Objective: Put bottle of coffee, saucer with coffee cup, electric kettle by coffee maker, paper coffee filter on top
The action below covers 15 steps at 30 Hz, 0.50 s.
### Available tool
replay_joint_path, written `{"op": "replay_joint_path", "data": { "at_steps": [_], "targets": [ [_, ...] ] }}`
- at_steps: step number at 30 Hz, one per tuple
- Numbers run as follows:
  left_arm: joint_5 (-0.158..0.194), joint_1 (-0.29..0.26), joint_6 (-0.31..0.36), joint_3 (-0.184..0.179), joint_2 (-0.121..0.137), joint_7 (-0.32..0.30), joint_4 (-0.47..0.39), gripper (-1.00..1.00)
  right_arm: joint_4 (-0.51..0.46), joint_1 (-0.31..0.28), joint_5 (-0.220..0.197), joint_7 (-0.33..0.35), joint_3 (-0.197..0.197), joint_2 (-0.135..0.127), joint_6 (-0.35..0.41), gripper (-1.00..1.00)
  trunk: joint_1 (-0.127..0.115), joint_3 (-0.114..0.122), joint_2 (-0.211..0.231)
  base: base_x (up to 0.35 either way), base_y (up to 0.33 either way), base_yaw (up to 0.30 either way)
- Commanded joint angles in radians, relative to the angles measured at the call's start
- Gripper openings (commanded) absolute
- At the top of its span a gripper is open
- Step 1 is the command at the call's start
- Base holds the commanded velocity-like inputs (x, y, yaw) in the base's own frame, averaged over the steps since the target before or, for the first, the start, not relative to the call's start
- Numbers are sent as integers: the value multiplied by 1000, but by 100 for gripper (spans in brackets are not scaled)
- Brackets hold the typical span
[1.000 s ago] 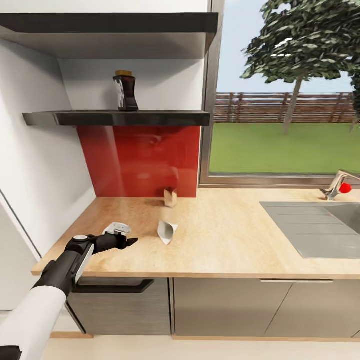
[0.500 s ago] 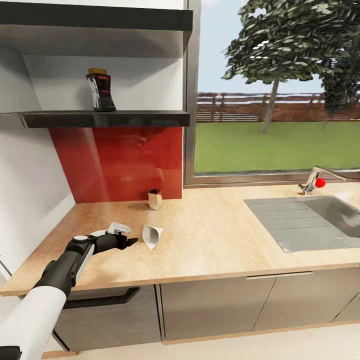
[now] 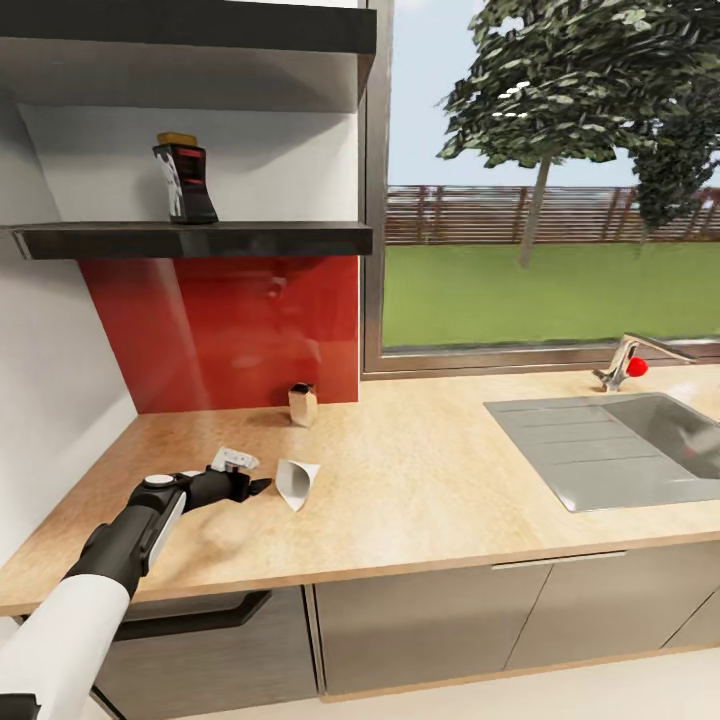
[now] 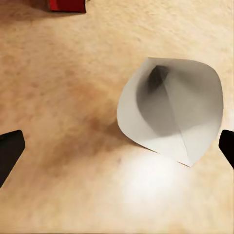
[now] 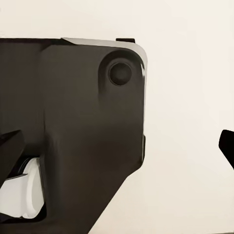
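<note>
Left gripper (image 3: 250, 480) gapes wide, empty, beside the paper coffee filter (image 3: 296, 481) lying on the countertop (image 3: 450, 480); thin, light, crushable — pinch its rim gently

Head camera looks down across the countertop (image 3: 420, 480) toward the window; left wrist camera hovers close above the paper coffee filter (image 4: 173, 114), shared by both.

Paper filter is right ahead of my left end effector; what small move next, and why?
Probably ease the left end effector forward toward the paper coffee filter. The left wrist view shows the fingers spread wide with the filter lying on its side on the countertop ahead of them and nothing between them, so closing now would likely grip air.
</note>
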Motion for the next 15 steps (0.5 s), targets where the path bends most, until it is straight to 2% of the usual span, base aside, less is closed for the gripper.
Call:
{"op": "replay_joint_path", "data": {
  "at_steps": [1, 4, 5, 11, 15],
  "targets": [
    [-9, 0, -9, -1, 1, 13, -1, 100, 0, -1, 0, 0, 0, 0, -3, 100, 1, -2, -2, 1, 0, -2],
    [-8, 12, -52, -2, 1, 54, 10, 100, 0, -1, 0, 1, 0, 0, -3, 100, 1, -2, -2, 0, 0, 0],
    [-7, 17, -48, -3, -5, 60, 15, 100, 4, -3, 3, -4, 3, 6, -3, 100, 1, -2, -2, 37, 0, 0],
    [-6, 24, -48, -3, -7, 61, 17, 100, 3, -3, 3, -5, 2, 11, -3, 100, 1, -2, -2, 16, 0, 0],
    [-10, 38, -51, -3, -29, 63, 18, 100, 3, -3, 2, -5, 1, 19, -3, 100, 1, -2, -2, 21, 0, 0]
  ]
}}
